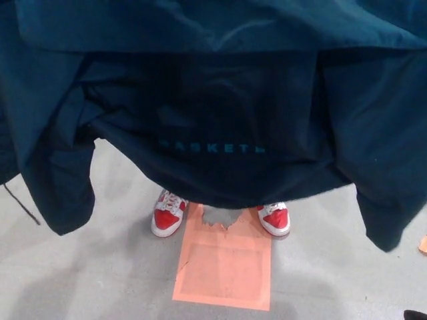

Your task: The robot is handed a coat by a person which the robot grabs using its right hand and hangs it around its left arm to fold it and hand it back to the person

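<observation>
Dark teal fabric fills the far two thirds of the view: the coat [220, 100] hangs spread wide, close before the camera, and runs off the picture at the left, right and far edges. Pale blue lettering [212, 148] crosses its middle, only partly readable. The lower hem curves across the scene, lowest at the centre. On the left a long fold [63, 193] droops down lower than the hem, and on the right a second fold [393, 213] hangs lower still. A thin dark cord [20, 203] dangles at the left edge, clear of the floor.

The left hand doesn't show, and only a dark fingertip of the right hand does, so whether either is apart, together or clamped on the cloth cannot be told. What holds the coat up is hidden too.

Below the hem a person's red and white shoes stand on the grey floor [87, 273], one [167, 215] left of centre and one [275, 219] right of centre, their far parts hidden by the coat. Between them and nearer lies a flat orange sheet [225, 267], its far edge ragged with a grey gap. Bare floor lies open to the left and right of the sheet. A small orange bit [423, 245] sits at the right edge, and the dark fingertip [415, 315] fills the near right corner.
</observation>
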`<state>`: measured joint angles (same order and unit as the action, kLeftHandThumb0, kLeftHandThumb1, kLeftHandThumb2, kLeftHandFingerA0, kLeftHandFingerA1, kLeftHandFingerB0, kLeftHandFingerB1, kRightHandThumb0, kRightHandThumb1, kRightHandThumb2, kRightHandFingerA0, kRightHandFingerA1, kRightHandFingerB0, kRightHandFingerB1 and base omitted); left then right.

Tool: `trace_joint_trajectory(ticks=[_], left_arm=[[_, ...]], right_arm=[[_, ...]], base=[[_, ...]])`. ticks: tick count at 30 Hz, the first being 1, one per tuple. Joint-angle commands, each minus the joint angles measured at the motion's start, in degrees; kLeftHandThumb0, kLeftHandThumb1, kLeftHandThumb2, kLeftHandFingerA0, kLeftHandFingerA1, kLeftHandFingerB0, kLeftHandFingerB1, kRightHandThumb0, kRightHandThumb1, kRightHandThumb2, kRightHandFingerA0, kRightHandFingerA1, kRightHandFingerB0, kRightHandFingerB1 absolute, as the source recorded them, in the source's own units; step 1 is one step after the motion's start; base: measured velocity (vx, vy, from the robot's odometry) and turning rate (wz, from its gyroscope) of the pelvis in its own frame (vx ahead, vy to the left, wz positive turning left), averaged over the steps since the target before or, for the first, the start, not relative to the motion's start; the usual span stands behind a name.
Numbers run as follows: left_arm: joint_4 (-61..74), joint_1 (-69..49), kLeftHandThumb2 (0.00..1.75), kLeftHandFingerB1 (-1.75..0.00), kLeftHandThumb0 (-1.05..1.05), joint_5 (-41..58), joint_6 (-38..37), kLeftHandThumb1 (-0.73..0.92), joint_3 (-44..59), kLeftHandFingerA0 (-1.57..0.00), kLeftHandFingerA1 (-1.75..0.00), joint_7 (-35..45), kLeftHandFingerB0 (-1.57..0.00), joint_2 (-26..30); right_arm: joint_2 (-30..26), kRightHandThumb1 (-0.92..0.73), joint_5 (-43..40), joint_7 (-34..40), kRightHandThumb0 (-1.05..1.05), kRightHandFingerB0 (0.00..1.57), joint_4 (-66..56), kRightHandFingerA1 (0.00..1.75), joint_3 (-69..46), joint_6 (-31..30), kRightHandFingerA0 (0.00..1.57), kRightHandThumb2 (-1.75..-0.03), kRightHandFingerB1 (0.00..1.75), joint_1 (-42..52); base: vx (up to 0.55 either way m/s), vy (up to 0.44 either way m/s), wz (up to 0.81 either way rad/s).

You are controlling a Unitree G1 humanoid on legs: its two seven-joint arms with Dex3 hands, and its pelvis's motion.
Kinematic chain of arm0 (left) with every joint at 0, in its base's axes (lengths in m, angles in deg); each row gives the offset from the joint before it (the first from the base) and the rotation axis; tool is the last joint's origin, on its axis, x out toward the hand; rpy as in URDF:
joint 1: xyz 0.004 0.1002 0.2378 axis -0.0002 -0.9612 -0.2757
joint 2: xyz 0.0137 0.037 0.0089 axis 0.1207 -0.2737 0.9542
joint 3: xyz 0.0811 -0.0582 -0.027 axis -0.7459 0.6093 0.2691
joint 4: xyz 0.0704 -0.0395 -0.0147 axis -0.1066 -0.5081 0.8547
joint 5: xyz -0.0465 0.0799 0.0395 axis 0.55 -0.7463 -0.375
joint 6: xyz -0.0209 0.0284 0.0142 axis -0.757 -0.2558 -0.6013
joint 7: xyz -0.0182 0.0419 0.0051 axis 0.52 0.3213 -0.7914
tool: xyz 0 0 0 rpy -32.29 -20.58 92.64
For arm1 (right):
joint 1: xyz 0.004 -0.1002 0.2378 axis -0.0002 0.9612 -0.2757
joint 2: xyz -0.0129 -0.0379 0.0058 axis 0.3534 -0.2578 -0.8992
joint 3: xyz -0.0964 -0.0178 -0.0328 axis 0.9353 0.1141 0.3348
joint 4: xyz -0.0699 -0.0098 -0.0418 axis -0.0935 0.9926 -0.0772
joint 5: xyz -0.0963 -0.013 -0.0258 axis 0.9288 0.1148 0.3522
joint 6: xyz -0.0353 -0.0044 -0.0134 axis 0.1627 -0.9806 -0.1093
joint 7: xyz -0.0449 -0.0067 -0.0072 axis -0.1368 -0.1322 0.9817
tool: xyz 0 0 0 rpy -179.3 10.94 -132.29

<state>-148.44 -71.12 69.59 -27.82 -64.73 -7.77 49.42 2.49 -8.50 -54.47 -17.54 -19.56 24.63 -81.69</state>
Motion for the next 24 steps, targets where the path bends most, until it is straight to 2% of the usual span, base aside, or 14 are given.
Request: trace_joint_trajectory(ticks=[1, 5, 6, 7, 8, 9, 11, 13, 14, 15, 21, 22, 23, 24], left_arm=[[-0.9, 0.44, 1.05, -0.41, -0.74, 0.37, -2.16, 0.75, 0.76, -0.07, -0.41, 2.72, -0.07, 0.92], [-0.74, 0.3, 1.04, -0.41, -0.78, 0.52, -2.77, 0.77, 1.21, -0.08, -0.41, 3.18, -0.08, 0.62], [-0.63, 0.18, 1.04, -0.42, -0.72, 0.49, -3.17, 0.74, 1.2, -0.07, -0.42, 3.51, -0.07, 0.62], [-0.47, 0.11, 1.12, -0.47, -0.35, 0.55, -3.65, 0.57, 1.29, 0.0, -0.48, 3.57, 0.0, 0.5], [-0.37, 0.13, 1.12, -0.46, -0.34, 0.74, -3.93, 0.58, 1.48, 0.0, -0.48, 3.57, 0.0, 0.37], [-0.22, 0.21, 1.12, -0.46, -0.34, 1.09, -4.1, 0.59, 1.79, 0.0, -0.47, 3.67, 0.0, 0.21], [0.08, 0.03, 1.12, -0.45, -0.34, 1.41, -4.6, 0.59, 2.04, 0.0, -0.48, 3.75, 0.0, -0.24], [0.65, -0.44, 1.12, -0.46, -0.35, 2.56, -6.19, 0.59, 2.95, 0.0, -0.48, 5.21, 0.0, -0.51], [0.9, -0.57, 1.0, -0.42, -0.78, 3.0, -6.76, 0.72, 3.33, -0.07, -0.42, 5.55, -0.08, -0.59], [1.19, -0.53, 1.11, -0.47, -0.35, 3.47, -6.89, 0.58, 3.75, 0.0, -0.48, 5.52, 0.0, -0.72], [2.03, -0.13, 1.12, -0.48, -0.34, 4.1, -6.82, 0.59, 4.5, 0.0, -0.47, 5.07, 0.0, -1.3], [2.13, -0.08, 1.0, -0.39, -0.69, 4.42, -6.79, 0.69, 4.77, -0.06, -0.43, 5.74, -0.02, -1.37], [2.13, 0.01, 0.99, -0.4, -0.71, 4.62, -6.56, 0.68, 5.02, -0.05, -0.43, 5.85, -0.03, -1.46], [2.14, 0.07, 1.0, -0.39, -0.69, 4.81, -6.53, 0.69, 5.31, -0.04, -0.41, 5.95, -0.03, -1.47]], right_arm=[[-0.95, -0.72, -0.5, -0.73, -0.84, 0.1, 0.21, 0.27, -0.3, 3.88, 0.05, -1.04, 0.24, -0.29], [-0.64, -0.71, 1.25, 3.28, -0.83, 0.13, -2.87, 0.3, 1.09, 10.13, 0.0, -1.03, 0.29, 1.34], [-0.26, -0.7, 0.63, 3.56, -0.82, 0.14, -4.58, 0.3, 0.66, 12.35, 0.0, -1.02, 0.28, 2.0], [0.3, -0.71, -0.7, 3.13, -0.82, 0.07, -9.63, 0.26, -0.08, 15.78, 0.01, -1.05, 0.23, 3.73], [0.58, -0.72, -1.07, 3.62, -0.86, 0.09, -14.01, 0.29, -0.35, 18.24, 0.05, -1.05, 0.22, 5.17], [0.84, -0.69, -0.19, 6.19, -0.82, 0.1, -20.84, 0.4, -0.52, 21.05, 0.05, -1.04, 0.3, 7.49], [1.44, -0.7, -0.4, 7.49, -0.87, 0.08, -33.56, 0.3, -1.36, 22.9, 0.04, -1.05, 0.22, 12.0], [3.11, -0.67, -0.54, 7.3, -0.88, 0.07, -58.71, 0.32, -1.91, 22.32, 0.0, -1.08, 0.21, 20.85], [3.26, -0.68, -0.75, 6.8, -0.9, 0.13, -65.05, 0.39, -2.09, 22.02, 0.01, -1.09, 0.28, 23.02], [3.41, -0.66, -0.66, 6.49, -0.85, 0.07, -72.57, 0.45, -2.44, 21.88, 0.06, -1.07, 0.34, 25.51], [3.87, -0.65, -4.29, 4.69, -0.85, 0.03, -96.85, 0.5, -2.87, 26.38, 0.13, -1.04, 0.33, 31.47], [3.67, -0.82, -5.22, 4.4, -0.84, 0.08, -100.19, 0.36, -2.79, 25.64, 0.11, -0.66, 0.24, 31.8], [3.78, -0.79, -6.48, 4.48, -0.85, 0.1, -103.6, 0.37, -2.29, 24.71, 0.11, -0.65, 0.25, 31.97], [3.2, -0.55, -9.54, 4.46, -0.81, 0.0, -108.12, 0.41, -1.26, 24.22, 0.0, -1.03, 0.27, 31.03]], base=[[0.09, 0.002, 0.0], [0.05, 0.001, 0.0], [0.0, 0.0, 0.0], [0.0, 0.0, 0.0], [0.0, 0.0, 0.0], [0.08, 0.003, 0.02], [0.08, 0.002, 0.01], [0.0, 0.0, 0.0], [0.0, 0.0, 0.0], [0.0, 0.0, 0.0], [0.0, 0.0, 0.0], [0.0, 0.0, 0.0], [0.0, 0.0, 0.0], [0.0, 0.0, 0.0]])
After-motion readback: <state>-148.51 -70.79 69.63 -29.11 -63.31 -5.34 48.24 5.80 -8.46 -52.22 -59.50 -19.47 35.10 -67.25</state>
